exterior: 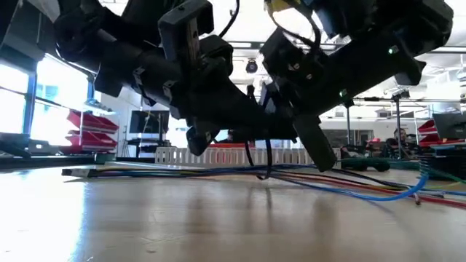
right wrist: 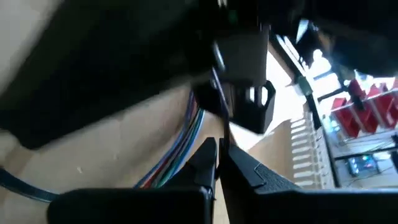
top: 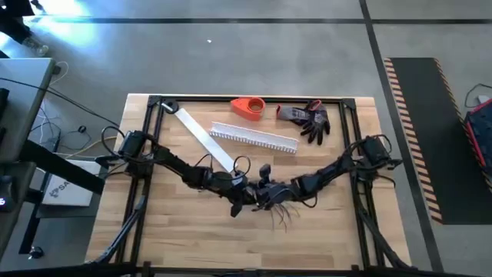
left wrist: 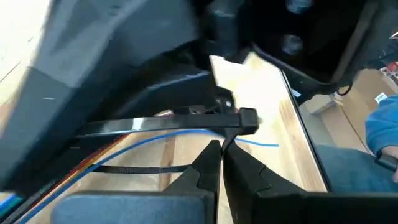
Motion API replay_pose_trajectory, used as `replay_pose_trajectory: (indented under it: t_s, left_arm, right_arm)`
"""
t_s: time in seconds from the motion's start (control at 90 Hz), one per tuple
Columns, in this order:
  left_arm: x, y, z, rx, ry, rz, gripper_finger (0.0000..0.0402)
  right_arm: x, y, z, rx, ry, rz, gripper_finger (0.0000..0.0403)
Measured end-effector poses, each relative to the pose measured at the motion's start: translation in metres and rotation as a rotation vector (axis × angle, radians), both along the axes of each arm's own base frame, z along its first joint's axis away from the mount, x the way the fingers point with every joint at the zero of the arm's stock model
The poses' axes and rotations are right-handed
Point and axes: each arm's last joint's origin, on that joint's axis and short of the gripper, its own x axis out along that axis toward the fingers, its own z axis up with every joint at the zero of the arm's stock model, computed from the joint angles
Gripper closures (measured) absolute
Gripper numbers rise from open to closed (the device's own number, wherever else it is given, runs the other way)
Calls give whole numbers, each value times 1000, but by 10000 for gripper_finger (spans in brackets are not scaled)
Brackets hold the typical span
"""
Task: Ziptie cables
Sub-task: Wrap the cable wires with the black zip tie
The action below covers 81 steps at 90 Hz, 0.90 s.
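Note:
A bundle of thin blue, red and green cables [exterior: 342, 182] lies on the wooden table; its splayed ends [top: 283, 215] lie near the middle. A black zip tie loops around the bundle [exterior: 258, 161], and its head [left wrist: 247, 119] is held just above the cables. My left gripper [left wrist: 221, 152] and my right gripper [right wrist: 217, 155] meet over the bundle at the table's middle [top: 254, 192]. Each is shut on the tie's strap. Another stretch of the same black zip tie [left wrist: 137, 169] shows beside the cables. My left gripper pinches the zip tie's thin strap [left wrist: 225, 142] between its two fingertips, just below the tie's head. The strap runs up from the fingertips to the head, clear of the table. My right gripper pinches the black strap [right wrist: 219, 134] at its fingertips. The strap runs straight on from them toward a dark block [right wrist: 258, 102].
A white comb-toothed channel [top: 254, 138] and a flat white strip [top: 201, 137] lie behind the grippers. An orange object [top: 247, 108] and a dark glove [top: 307, 119] sit at the far edge. A black frame [top: 146, 154] borders the table. People show in the room beyond.

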Motion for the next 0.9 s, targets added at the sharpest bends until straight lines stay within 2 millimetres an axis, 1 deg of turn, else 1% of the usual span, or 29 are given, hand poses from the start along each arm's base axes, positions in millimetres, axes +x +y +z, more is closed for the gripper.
replay_pose_trajectory:
  t_s: [0.422, 0.711, 0.9]
  left_arm:
    - [0, 0, -1, 0, 9, -2, 402]
    - [1, 7, -1, -5, 13, 1, 402]
    - [-7, 11, -9, -12, 45, 16, 402]
  right_arm:
    - [-1, 3, 1, -32, -5, -9, 403]
    - [-2, 12, 4, -90, -28, 31, 403]
    - [-4, 17, 5, -102, -38, 32, 403]
